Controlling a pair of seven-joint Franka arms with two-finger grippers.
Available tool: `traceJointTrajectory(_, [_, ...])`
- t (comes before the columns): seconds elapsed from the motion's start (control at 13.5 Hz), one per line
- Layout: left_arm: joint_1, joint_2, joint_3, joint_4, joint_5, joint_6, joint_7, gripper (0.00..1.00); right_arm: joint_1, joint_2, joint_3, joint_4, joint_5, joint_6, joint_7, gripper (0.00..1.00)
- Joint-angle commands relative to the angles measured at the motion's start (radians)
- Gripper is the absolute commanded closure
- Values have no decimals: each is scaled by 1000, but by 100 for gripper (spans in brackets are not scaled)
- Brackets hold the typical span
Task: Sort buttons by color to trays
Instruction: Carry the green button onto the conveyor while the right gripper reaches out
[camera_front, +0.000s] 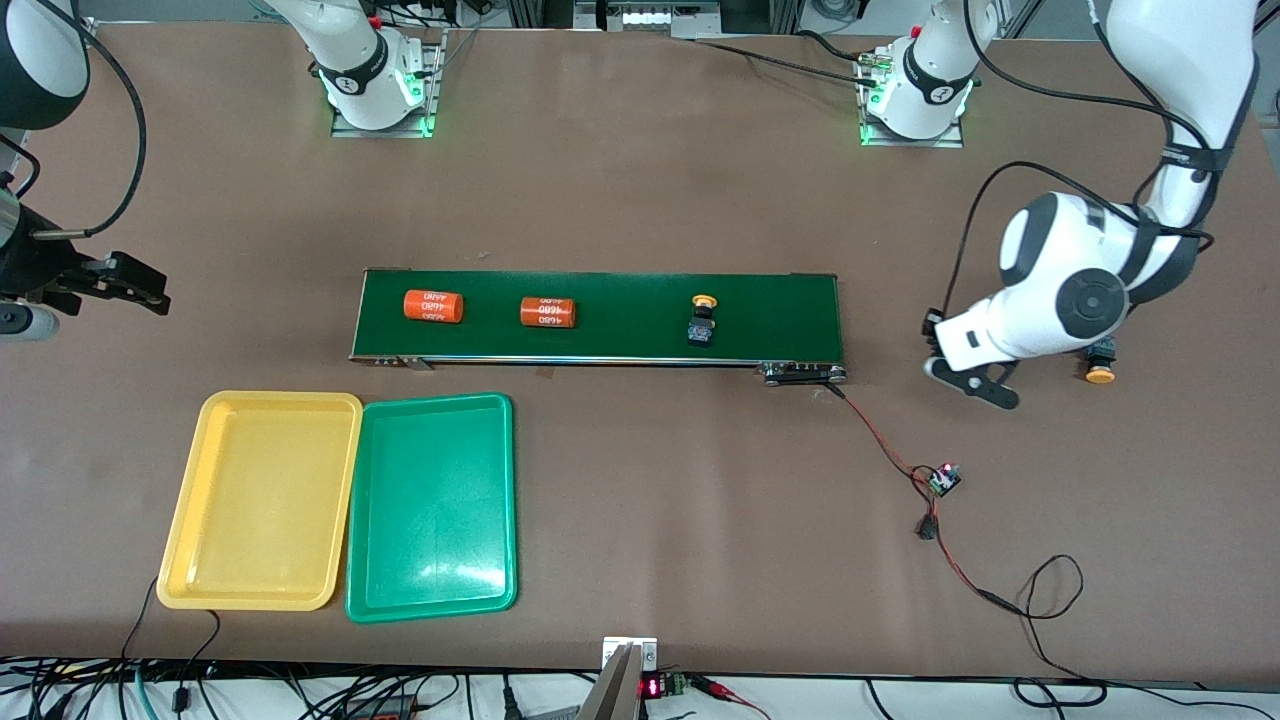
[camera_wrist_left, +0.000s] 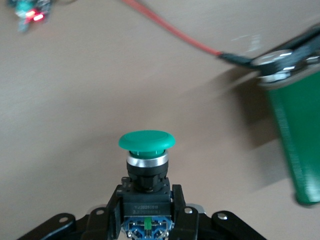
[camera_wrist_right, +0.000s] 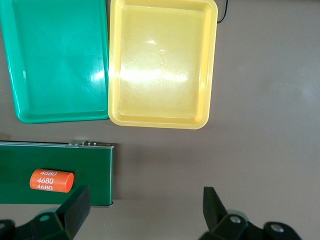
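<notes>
Left gripper (camera_wrist_left: 146, 209) is clamped on a green button (camera_wrist_left: 146, 141), over the table at 3 o'clock of the belt (camera_front: 600, 340). One yellow button (camera_front: 703, 318) lies on the belt, a second button (camera_front: 1100, 372) on the table at that gripper's 3 o'clock. Right gripper (camera_wrist_right: 145, 210) waits, jaws wide apart, at the belt's 9 o'clock. Yellow tray (camera_front: 262, 500) and green tray (camera_front: 432, 505) sit side by side at the belt's 7 o'clock

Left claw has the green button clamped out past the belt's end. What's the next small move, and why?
Probably lower the left claw and set the green button on the table: both trays lie at the right arm's end of the table, where the right claw waits open.
</notes>
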Motion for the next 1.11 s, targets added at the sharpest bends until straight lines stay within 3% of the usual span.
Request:
traceJointTrajectory(0.0, [-32, -57, -30, -33, -75, -8, -4, 100, -7, -1, 2, -1, 12, -12, -7, 0])
traceJointTrajectory(0.22, [-127, -58, -31, -33, -171, 2, -134, 100, -8, -32, 1, -22, 38, -26, -10, 0])
traceJointTrajectory(0.59, [-245, -55, -31, -51, -198, 16, -366, 100, -10, -179, 1, -243, 91, 90, 2, 0])
traceJointTrajectory(1.04, [-268, -2, -30, -65, -204, 182, -390, 100, -4, -288, 2, -403, 111, 147, 8, 0])
